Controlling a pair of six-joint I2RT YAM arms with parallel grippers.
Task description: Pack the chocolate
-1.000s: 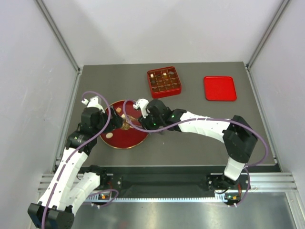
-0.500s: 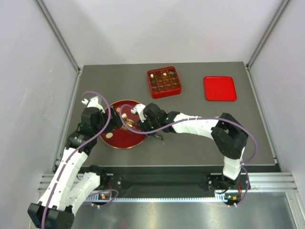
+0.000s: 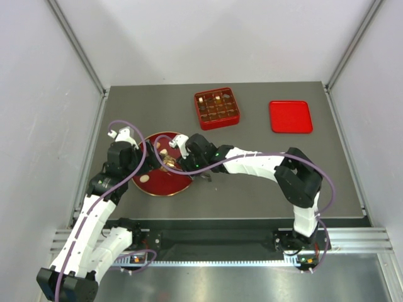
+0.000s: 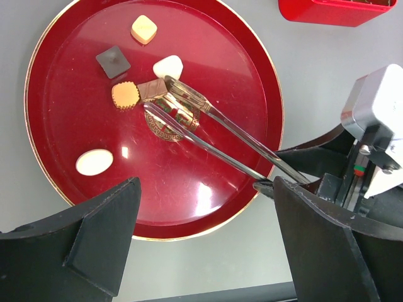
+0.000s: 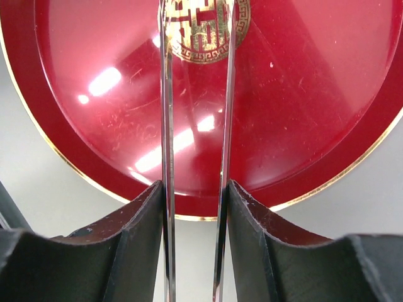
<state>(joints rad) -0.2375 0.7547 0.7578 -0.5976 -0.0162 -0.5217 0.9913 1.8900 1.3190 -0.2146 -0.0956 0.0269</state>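
Note:
Several chocolates lie on the round red plate (image 4: 38,157): a tan diamond (image 4: 143,29), a dark square (image 4: 113,61), a cream-white piece (image 4: 168,65), a scalloped tan piece (image 4: 125,95), a brown square (image 4: 152,90) and a white oval (image 4: 94,162). My right gripper (image 5: 196,207) holds metal tongs (image 4: 214,135). The tong tips stand on either side of the brown square, and I cannot tell whether they touch it. My left gripper (image 4: 201,251) is open and empty over the plate's left side. In the top view the plate (image 3: 151,189) is at left, with the right gripper (image 3: 192,162) at its right rim.
A red compartment box (image 3: 216,107) holding several chocolates stands at the back middle. Its flat red lid (image 3: 290,116) lies to the right. The right arm stretches across the table's middle. Grey walls close in both sides.
My right arm has reached further left, bringing the tong tips deeper over the plate to the brown square. The left arm has not moved.

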